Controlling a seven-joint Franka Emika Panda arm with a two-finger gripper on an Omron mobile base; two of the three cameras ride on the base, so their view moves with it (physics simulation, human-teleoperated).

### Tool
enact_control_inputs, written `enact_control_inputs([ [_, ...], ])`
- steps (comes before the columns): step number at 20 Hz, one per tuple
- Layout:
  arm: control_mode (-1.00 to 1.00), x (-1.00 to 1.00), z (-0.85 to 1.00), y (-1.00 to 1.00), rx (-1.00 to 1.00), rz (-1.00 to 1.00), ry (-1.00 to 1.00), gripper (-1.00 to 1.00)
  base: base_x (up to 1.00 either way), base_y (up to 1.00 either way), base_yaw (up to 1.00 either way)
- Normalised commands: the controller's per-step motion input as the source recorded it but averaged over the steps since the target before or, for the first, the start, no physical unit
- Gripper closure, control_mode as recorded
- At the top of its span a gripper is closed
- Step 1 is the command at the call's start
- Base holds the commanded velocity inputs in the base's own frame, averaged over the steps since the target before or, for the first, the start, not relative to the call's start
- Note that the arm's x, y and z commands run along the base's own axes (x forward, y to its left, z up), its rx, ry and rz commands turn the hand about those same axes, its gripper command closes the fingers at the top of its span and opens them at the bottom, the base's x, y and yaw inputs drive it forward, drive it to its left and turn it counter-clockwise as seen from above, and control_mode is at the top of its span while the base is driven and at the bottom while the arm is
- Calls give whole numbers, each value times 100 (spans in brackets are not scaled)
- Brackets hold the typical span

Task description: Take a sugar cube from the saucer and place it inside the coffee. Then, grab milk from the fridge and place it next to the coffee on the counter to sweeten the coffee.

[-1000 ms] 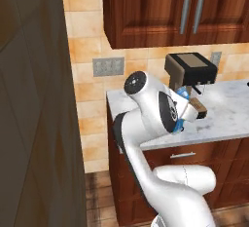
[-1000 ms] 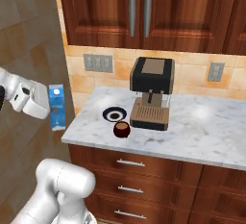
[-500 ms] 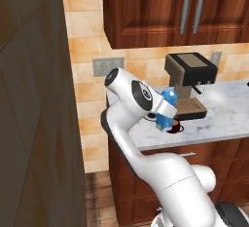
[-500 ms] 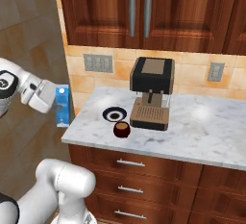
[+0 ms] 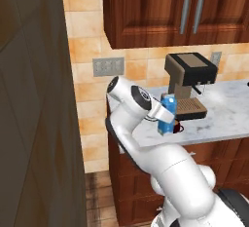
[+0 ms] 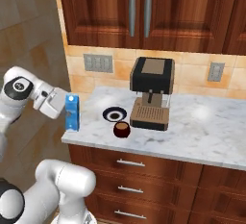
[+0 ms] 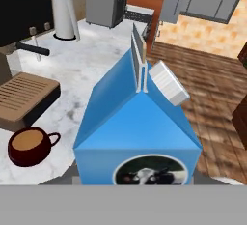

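My gripper [image 6: 64, 108] is shut on the milk [image 6: 72, 112], a blue gabled carton held upright over the left end of the counter [image 6: 206, 132]. In the hand view the milk [image 7: 140, 132] looms close, with the coffee [image 7: 28, 146] to its left. The coffee [image 6: 122, 130] stands in front of the saucer [image 6: 115, 115], a hand's width right of the carton. From the left base view the milk [image 5: 168, 114] hides part of the coffee [image 5: 178, 127], and my gripper [image 5: 159, 112] clamps the carton's side. The sugar cube is hidden. I cannot make out the fridge for certain.
A brown-and-black coffee machine [image 6: 151, 93] stands behind the cup. A white roll [image 7: 65, 14] and a grey box [image 7: 106, 7] sit farther along the counter. Wooden wall cabinets [image 6: 139, 11] hang above. A tall dark panel [image 5: 29, 123] rises at the left.
The arm has swung the milk rightward, from beside the counter's left end to over its edge, closer to the coffee.
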Motion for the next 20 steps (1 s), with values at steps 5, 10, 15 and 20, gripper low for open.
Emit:
enact_control_inputs([
  [5,-100,45,-31,-8,-4,0,0,100,0,0,0],
  [10,-100,42,-28,-12,-1,0,0,100,0,0,0],
  [15,-100,50,-18,-5,0,0,0,100,0,0,0],
  [20,-100,59,-18,-3,0,0,0,100,0,0,0],
])
